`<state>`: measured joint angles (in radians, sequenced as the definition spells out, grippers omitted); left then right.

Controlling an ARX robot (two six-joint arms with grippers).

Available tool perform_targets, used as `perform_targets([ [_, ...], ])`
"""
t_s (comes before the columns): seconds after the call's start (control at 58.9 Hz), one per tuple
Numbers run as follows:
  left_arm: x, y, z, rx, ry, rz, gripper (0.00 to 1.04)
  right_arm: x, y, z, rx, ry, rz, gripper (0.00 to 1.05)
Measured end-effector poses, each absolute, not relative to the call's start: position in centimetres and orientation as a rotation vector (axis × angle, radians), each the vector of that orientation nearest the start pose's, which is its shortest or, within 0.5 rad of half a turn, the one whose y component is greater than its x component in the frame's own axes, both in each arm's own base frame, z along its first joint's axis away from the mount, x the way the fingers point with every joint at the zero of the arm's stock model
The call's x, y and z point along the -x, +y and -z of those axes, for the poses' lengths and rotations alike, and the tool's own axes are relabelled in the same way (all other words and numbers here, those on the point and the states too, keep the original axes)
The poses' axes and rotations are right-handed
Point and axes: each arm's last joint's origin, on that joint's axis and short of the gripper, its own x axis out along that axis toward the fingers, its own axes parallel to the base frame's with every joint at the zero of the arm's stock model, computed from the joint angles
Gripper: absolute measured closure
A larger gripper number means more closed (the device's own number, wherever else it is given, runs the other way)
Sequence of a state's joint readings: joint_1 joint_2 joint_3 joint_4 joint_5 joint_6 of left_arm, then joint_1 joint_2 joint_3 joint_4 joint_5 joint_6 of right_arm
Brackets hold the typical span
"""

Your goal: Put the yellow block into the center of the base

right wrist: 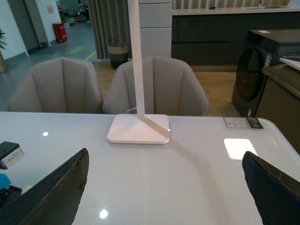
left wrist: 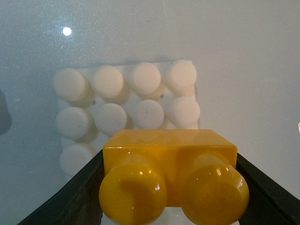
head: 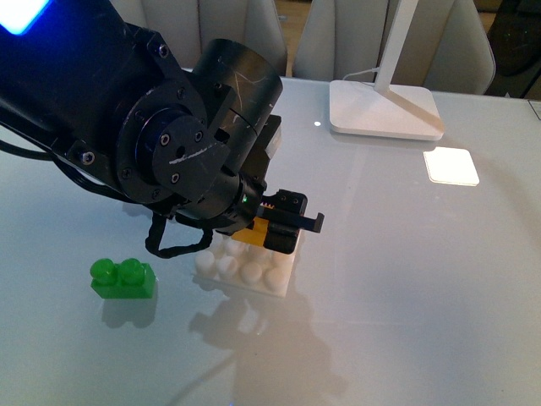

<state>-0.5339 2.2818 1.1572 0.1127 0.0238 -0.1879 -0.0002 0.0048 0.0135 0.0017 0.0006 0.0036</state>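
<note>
My left gripper (head: 283, 227) is shut on the yellow block (head: 255, 234) and holds it over the white studded base (head: 249, 272), close above its far rows. In the left wrist view the yellow block (left wrist: 171, 176) fills the space between the black fingers (left wrist: 70, 197), studs toward the camera, with the base (left wrist: 124, 110) beneath and beyond it. I cannot tell whether the block touches the studs. My right gripper (right wrist: 164, 187) is open and empty above bare table; it does not show in the front view.
A green two-stud brick (head: 123, 279) lies on the table left of the base. A white lamp foot (head: 385, 108) stands at the back right, also in the right wrist view (right wrist: 139, 128). A white square patch (head: 450, 166) lies near it. Chairs stand behind the table.
</note>
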Motion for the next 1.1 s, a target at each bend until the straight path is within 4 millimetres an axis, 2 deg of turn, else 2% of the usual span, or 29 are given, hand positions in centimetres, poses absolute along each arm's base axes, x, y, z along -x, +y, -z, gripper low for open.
perform_targets([
  [0.527, -34.3, -20.6, -0.8, -0.116, 1.066, 0.397, 0.42, -9.7, 0.0, -16.8, -0.004, -0.010, 0.001, 0.09],
  [1.104, -34.8, -20.7, -0.8, -0.120, 1.061, 0.384, 0.42, -9.7, 0.0, -16.8, -0.004, -0.010, 0.000, 0.09],
])
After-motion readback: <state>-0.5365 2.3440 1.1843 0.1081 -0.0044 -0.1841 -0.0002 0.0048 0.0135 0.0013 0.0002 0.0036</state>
